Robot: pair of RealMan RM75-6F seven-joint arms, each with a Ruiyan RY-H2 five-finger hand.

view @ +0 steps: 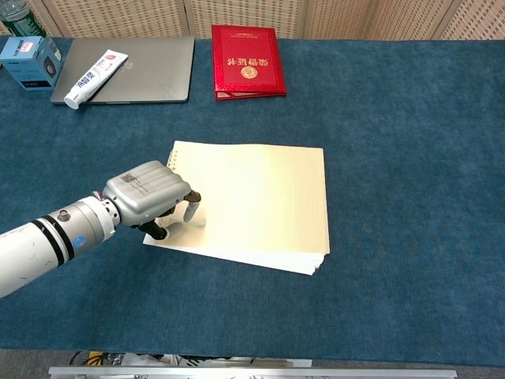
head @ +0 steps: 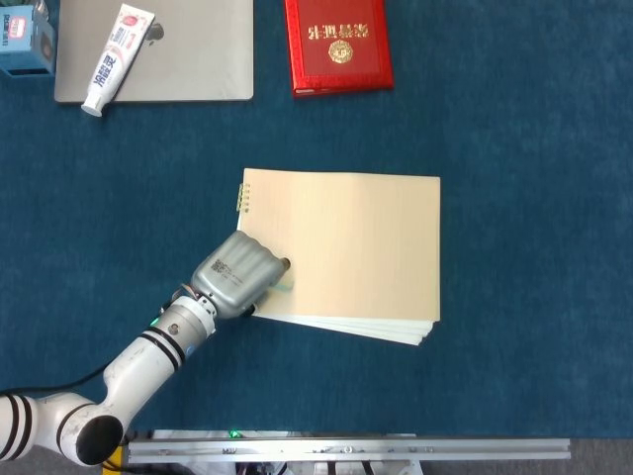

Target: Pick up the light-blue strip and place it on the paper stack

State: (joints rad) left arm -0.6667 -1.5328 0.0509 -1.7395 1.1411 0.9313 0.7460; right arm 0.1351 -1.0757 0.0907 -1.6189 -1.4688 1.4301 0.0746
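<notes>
The cream paper stack [head: 366, 247] [view: 260, 197] lies in the middle of the blue table, bound with a spiral at its left edge. My left hand [head: 237, 277] [view: 146, 193] sits over the stack's near-left corner with its fingers curled in. A small piece of the light-blue strip [head: 285, 284] [view: 192, 213] shows at the fingertips, low over the paper; the hand holds it, and the rest of the strip is hidden under the fingers. Neither view shows my right hand.
A red booklet [head: 338, 45] [view: 248, 71] lies at the back centre. A grey laptop [head: 188, 59] at the back left carries a toothpaste tube [head: 117, 45]. A blue box [head: 22, 40] and a bottle [view: 16, 16] stand at the far left corner.
</notes>
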